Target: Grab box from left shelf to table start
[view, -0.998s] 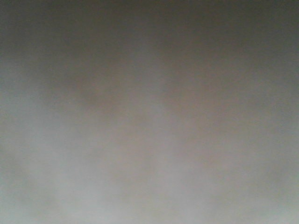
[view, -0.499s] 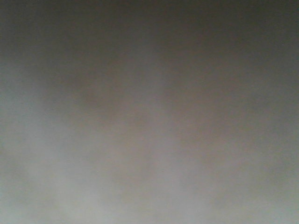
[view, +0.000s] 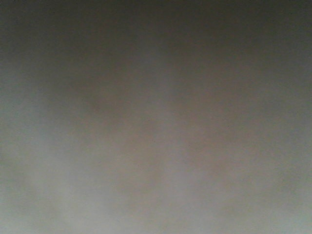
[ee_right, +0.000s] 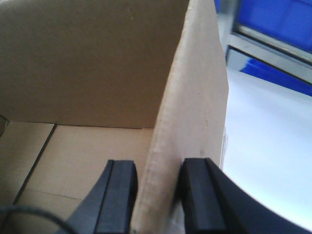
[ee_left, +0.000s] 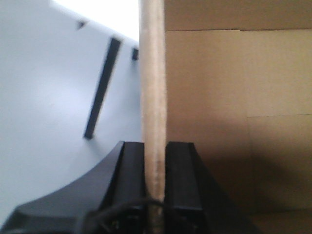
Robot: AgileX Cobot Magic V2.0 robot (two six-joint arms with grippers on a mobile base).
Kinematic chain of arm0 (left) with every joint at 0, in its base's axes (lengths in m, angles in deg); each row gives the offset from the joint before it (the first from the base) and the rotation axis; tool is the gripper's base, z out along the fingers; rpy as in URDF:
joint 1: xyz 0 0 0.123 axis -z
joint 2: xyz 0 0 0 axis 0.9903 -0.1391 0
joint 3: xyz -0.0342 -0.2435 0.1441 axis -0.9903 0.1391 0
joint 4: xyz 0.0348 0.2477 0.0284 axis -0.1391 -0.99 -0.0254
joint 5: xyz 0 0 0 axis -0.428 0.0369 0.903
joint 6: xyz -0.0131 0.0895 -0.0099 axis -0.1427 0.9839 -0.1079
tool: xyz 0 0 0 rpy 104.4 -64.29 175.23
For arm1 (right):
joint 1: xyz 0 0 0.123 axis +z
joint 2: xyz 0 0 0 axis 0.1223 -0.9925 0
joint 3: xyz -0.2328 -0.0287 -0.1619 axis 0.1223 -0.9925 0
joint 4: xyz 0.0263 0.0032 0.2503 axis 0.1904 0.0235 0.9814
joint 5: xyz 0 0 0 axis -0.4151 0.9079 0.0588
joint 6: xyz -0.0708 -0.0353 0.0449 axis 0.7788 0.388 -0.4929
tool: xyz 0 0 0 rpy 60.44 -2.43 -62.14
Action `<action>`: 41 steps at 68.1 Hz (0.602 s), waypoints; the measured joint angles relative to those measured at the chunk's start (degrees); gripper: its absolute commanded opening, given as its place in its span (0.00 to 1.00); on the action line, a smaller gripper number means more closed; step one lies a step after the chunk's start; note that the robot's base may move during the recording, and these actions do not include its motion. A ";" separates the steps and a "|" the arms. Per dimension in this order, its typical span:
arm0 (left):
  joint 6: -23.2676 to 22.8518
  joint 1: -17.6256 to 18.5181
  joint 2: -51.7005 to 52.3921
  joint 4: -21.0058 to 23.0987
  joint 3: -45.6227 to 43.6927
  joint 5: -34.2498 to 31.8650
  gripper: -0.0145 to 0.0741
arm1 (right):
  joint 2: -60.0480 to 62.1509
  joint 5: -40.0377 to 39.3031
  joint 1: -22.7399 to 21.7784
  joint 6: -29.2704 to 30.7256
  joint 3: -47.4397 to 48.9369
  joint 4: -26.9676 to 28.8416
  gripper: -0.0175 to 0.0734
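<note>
The box is brown corrugated cardboard and open at the top. In the left wrist view one side wall [ee_left: 152,73] rises edge-on, and my left gripper [ee_left: 155,151] is shut on it, with a black finger [ee_left: 131,165] pressed against each face. In the right wrist view my right gripper [ee_right: 158,168] is shut on the opposite wall [ee_right: 195,87], one finger inside the box and one outside. The box's bare inside floor [ee_right: 73,156] shows past it. The exterior front view is a grey-brown blur where nothing can be made out. The left shelf cannot be identified in these views.
Blue bins [ee_right: 278,17] sit behind a grey rail [ee_right: 265,48] at the upper right of the right wrist view. A white surface [ee_right: 263,146] lies beside the box. A white table with black legs stands on the pale floor left of the box in the left wrist view.
The blur in the exterior front view has grown slightly darker. Nothing else can be made out there.
</note>
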 measured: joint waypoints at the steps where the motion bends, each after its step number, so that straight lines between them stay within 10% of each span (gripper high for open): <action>1: 0.00 0.00 0.00 0.00 0.00 0.00 0.05 | 0.00 0.00 0.00 0.00 0.00 0.00 0.25; 41: 0.00 0.00 0.00 0.00 0.00 0.00 0.05 | 0.00 0.00 0.00 0.00 0.00 0.00 0.25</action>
